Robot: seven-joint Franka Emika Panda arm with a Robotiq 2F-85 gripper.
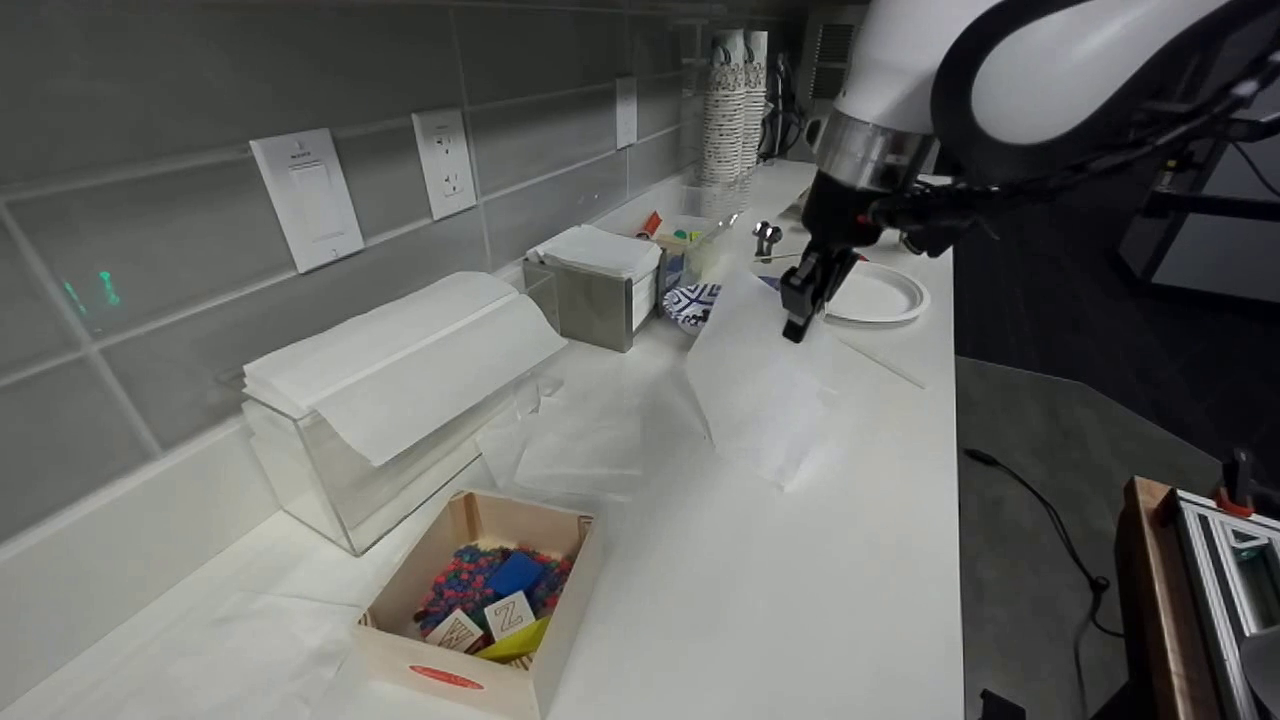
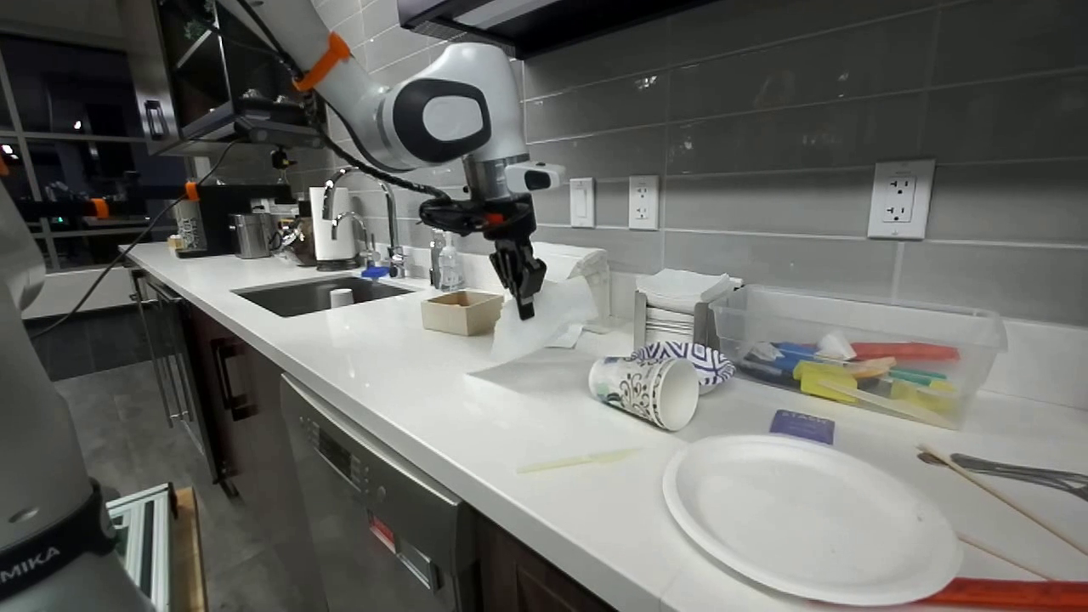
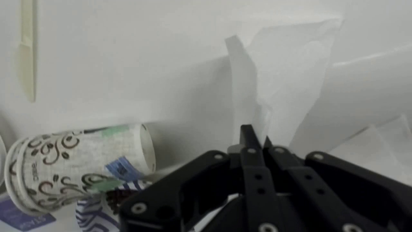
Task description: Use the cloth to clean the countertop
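The cloth is a thin white paper sheet [image 1: 755, 385], also seen in an exterior view [image 2: 557, 313] and in the wrist view [image 3: 289, 71]. My gripper [image 1: 797, 322] is shut on this sheet; it also shows in an exterior view [image 2: 527, 304] and in the wrist view [image 3: 257, 138]. The sheet hangs creased from the fingertips, with its lower edge at or just above the glossy white countertop [image 1: 800, 610]. The countertop also shows in an exterior view [image 2: 374, 365] and in the wrist view [image 3: 112, 61]. The pinched part is partly hidden by the fingers.
A tipped paper cup [image 2: 625, 387], a patterned bowl [image 2: 705, 361], a plastic knife [image 2: 578, 461] and a white plate [image 2: 807, 518] lie nearby. A wooden box [image 1: 480, 600], a towel dispenser [image 1: 400, 370], a napkin holder [image 1: 590, 300] and a clear bin [image 2: 858, 357] stand along the wall.
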